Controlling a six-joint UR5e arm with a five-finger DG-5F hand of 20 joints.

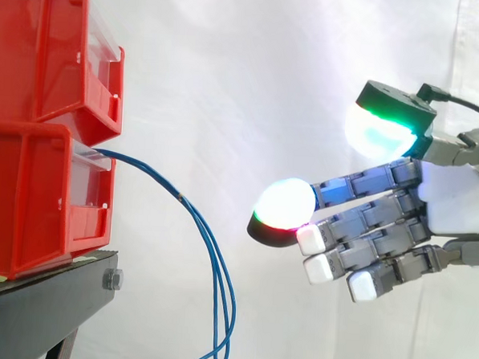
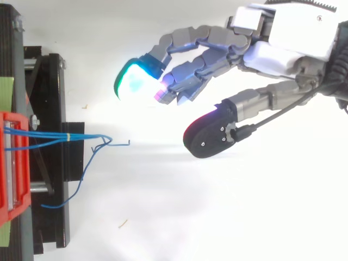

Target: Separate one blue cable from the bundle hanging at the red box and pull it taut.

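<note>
Hand reaches in from the right in the side view, its fingers stretched out loosely toward the left and spread apart, open and holding nothing. Its glowing fingertips show white, red and green, and they hang in the air well apart from the cables. At the left, two red bins sit stacked, the upper bin on the lower bin, both resting on a black stand before a white curtain. A bundle of thin blue cables comes out of the front of the lower bin, arcs to the right and droops slack toward the bottom edge. In the top view the hand comes in from the upper right, fingers pointing left and the thumb below them. The blue cables run rightward from the red bin, gathered by a small pale tie, and their loose ends fan out just past it, short of the fingertips.
</note>
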